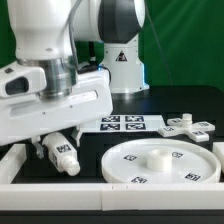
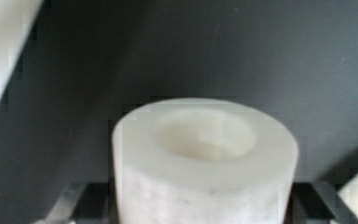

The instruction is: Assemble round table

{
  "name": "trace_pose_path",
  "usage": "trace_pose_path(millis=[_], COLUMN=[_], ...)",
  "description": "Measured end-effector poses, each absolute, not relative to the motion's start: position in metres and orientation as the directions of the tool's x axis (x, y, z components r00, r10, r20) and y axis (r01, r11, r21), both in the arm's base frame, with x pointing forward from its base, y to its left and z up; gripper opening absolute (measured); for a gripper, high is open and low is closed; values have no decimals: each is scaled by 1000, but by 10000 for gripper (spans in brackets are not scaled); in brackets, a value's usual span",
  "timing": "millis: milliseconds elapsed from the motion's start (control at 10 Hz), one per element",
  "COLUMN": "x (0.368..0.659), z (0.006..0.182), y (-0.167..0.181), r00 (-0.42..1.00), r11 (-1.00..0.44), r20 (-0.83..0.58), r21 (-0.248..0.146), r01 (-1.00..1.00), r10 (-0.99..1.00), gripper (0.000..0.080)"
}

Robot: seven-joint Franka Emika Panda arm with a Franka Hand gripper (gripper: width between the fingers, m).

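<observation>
My gripper is shut on the short white cylindrical leg and holds it tilted, low over the black table at the exterior view's left. In the wrist view the leg fills the middle, its end face toward the camera, with a dark finger on each side of it. The large rimmed round disc with its central hub lies flat at the front right. The small cross-shaped foot lies behind the disc at the right.
The marker board lies at mid-table behind the gripper. White border rails run along the front edge and the left side; one shows in the wrist view. The arm's base stands at the back.
</observation>
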State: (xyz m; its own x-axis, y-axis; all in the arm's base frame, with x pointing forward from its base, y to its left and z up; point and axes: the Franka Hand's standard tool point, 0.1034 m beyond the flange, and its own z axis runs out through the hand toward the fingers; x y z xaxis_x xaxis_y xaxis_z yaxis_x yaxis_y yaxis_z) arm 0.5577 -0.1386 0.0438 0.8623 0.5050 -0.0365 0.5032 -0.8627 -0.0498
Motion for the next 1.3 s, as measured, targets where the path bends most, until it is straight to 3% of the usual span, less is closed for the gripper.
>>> trace_pose_path(millis=[200, 300, 700, 800, 900, 1000, 1200, 1300], x=[523, 509, 500, 499, 486, 465, 452, 452], z=[64, 68, 60, 58, 50, 40, 35, 35], y=[-124, -114, -111, -111, -110, -114, -129, -128], r00=[855, 840, 682, 616, 467, 343, 98, 65], r11=[-855, -839, -681, -616, -467, -343, -98, -65], r20=[-28, -6, 0, 7, 17, 12, 1, -7], r21=[-54, -36, -37, -22, 21, 30, 18, 16], r01=[516, 543, 731, 787, 884, 939, 995, 998], r10=[518, 543, 731, 788, 884, 939, 995, 998], gripper=[406, 406, 406, 406, 406, 406, 406, 406])
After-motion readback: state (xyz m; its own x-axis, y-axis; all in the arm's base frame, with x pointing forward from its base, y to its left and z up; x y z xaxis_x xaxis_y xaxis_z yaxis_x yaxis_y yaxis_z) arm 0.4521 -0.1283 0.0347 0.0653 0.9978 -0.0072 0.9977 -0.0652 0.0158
